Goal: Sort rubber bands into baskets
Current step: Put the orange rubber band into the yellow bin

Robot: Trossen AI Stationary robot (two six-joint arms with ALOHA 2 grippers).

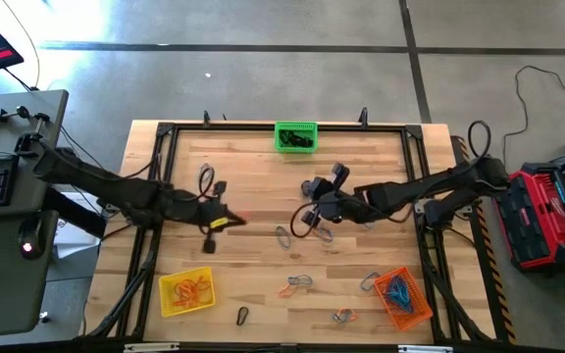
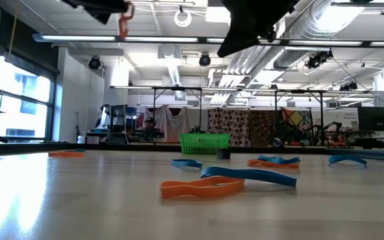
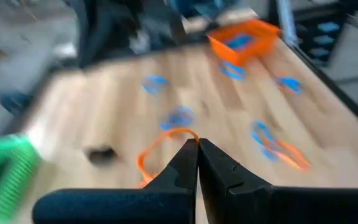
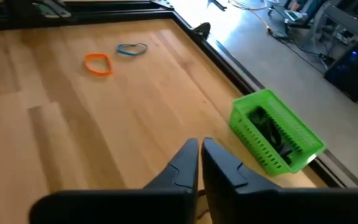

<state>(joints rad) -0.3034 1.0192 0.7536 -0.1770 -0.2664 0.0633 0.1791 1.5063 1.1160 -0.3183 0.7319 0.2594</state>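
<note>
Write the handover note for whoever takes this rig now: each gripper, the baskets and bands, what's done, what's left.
Left gripper: shut on an orange rubber band, raised over the table's left middle.
Right gripper: shut, mid-table; whether it holds anything cannot be seen.
Done: green basket holds black bands, yellow basket orange ones, orange basket blue ones.
Left: loose bands remain scattered across the wooden table, mostly near the front.

Green basket [image 3: 5,168] blurred, cut off at edge.
</note>
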